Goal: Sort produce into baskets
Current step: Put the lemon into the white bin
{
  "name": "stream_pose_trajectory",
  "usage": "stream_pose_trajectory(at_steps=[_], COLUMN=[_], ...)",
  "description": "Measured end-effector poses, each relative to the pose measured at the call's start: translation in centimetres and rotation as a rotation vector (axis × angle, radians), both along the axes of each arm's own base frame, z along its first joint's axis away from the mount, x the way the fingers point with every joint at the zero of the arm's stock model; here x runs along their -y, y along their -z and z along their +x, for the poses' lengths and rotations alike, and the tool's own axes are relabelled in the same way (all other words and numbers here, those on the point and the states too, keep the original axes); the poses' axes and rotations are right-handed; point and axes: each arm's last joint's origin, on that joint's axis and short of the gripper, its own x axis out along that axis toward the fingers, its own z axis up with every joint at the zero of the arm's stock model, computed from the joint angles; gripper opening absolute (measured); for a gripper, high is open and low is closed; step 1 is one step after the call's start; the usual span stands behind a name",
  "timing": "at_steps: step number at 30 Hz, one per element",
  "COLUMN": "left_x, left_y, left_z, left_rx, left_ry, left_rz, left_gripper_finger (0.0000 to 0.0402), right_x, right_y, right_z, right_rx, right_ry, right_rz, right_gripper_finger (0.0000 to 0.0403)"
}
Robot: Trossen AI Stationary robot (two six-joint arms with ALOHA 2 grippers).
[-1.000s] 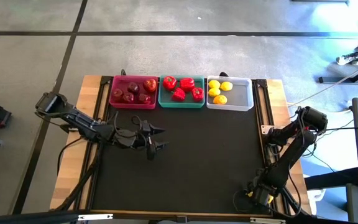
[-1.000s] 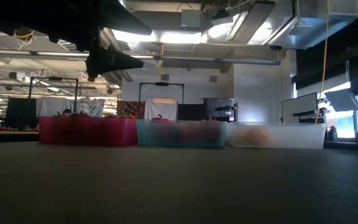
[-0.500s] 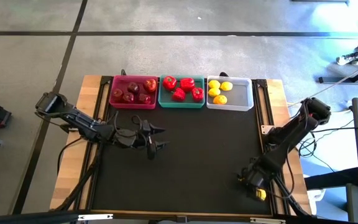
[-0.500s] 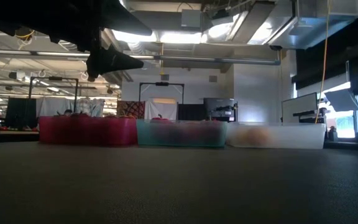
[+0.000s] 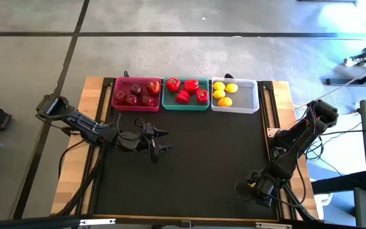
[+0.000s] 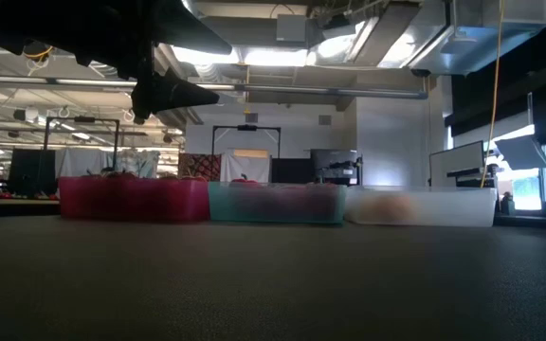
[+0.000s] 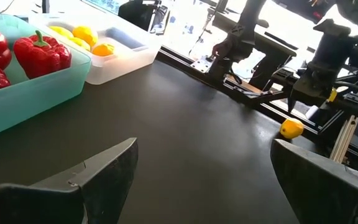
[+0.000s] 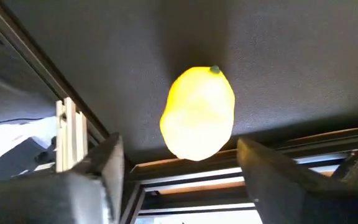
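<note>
Right gripper [image 8: 179, 168] jaws are standing apart astride the loose lemon [image 8: 197, 115], holding nothing; likely light, firm, slippery, so grip its middle.

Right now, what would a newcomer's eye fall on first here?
The three filled baskets along the far edge: pink basket of apples, teal basket of red peppers, white basket of lemons. Then one stray lemon by the near right rail, between the open fingers of the right gripper.

Black worktop [image 5: 196, 159], wooden edges. Along far edge, side by side: pink basket [image 5: 136, 94], teal basket [image 5: 185, 93], white basket [image 5: 235, 95]. Lone lemon [image 7: 291, 129] near right rail.
</note>
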Motion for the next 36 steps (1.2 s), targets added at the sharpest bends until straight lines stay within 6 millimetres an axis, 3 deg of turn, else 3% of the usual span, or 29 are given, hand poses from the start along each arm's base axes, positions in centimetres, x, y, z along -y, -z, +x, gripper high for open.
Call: stream_pose_trajectory(at_steps=[5,11,16,27,31,36], left_x=[0.0,0.0,0.0,-0.1,-0.4,-1.3], left_y=[0.0,0.0,0.0,-0.5,-2.0,-4.0], left_z=[0.0,0.0,0.0,-0.2,-0.9,-2.6], left_rx=[-0.001,0.000,0.001,0.018,0.054,0.052], left_ry=[0.000,0.000,-0.002,0.001,0.013,0.012], left_rz=[0.000,-0.001,-0.001,0.008,0.057,0.151], left_gripper_finger=[0.0359,0.0359,0.0359,0.0359,0.0359,0.0359], right_x=[-0.6,-1.0,-1.0,-0.8,1.0,6.6], right_y=[1.0,2.0,2.6,2.2,-0.2,-3.7], right_z=[-0.1,-0.1,0.1,0.5,1.9,4.0], right_rx=[-0.027,-0.049,-0.039,0.013,0.095,0.242], right_ry=[-0.019,-0.031,-0.044,-0.195,-0.213,-0.158], right_rz=[-0.031,-0.073,-0.116,-0.102,-0.163,-0.341], right_gripper_finger=[0.0296,0.0296,0.0238,0.0018,0.0018,0.0028])
